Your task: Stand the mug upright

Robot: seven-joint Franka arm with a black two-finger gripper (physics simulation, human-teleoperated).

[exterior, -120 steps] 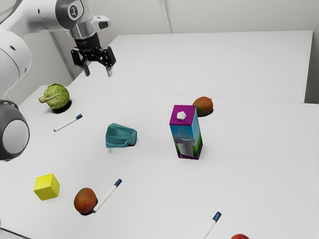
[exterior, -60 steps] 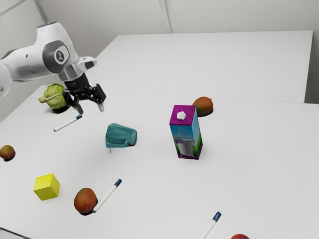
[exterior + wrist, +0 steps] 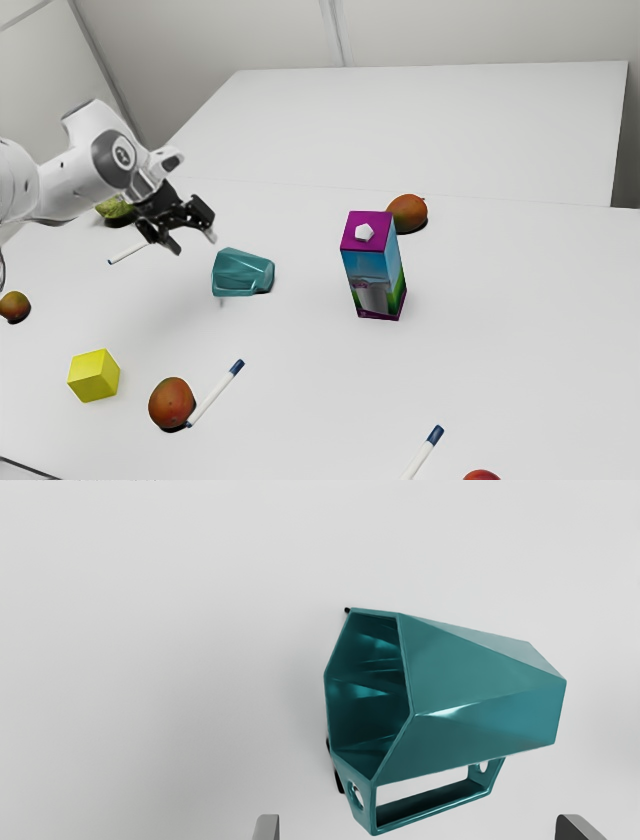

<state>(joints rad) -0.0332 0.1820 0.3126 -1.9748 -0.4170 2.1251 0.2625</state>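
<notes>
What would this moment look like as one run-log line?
task: set mug upright | mug: on its side | gripper: open, holding nothing | carton: standing | status: not yet upright

The arm (image 3: pixel 65 190) is cased in smooth, glossy white, its segments rounded and tube-like. At one joint, a broad grey collar (image 3: pixel 104 160) is set against the white, and a round, dark-ringed emblem (image 3: pixel 122 155) is borne on it. Beyond it, a blunt white lug (image 3: pixel 170 158) is seen. The hand (image 3: pixel 193 242) is built in black, angular and dotted with pale specks; its fingers (image 3: pixel 266 827) are tipped in grey, one being faced in near-black.
</notes>
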